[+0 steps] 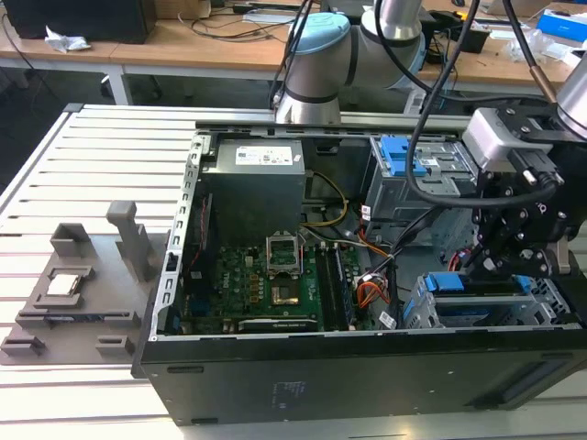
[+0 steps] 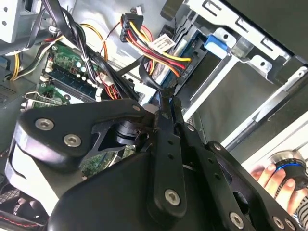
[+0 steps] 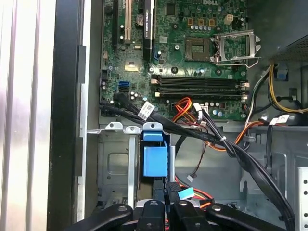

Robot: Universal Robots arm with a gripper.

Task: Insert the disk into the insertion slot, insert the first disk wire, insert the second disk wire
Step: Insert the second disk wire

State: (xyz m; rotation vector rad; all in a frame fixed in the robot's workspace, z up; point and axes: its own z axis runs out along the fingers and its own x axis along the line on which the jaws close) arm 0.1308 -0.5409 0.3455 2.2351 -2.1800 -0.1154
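The gripper [image 1: 503, 259] hangs low inside the open computer case [image 1: 303, 367], at the exterior view's right, just above the insertion slot [image 1: 440, 316]. Its jaws are pinched together on what looks like a small connector at the end of a cable [image 3: 169, 186] (the wrist views show the fingertips nearly meeting, with a small gap), probably so the plug stays square to its socket. The disk [image 1: 477, 295] already sits in the cage, its blue carrier tab [image 3: 155, 161] facing the gripper. Beyond lies the motherboard [image 3: 192, 53], with bundled wires [image 3: 211, 137] draped across it.
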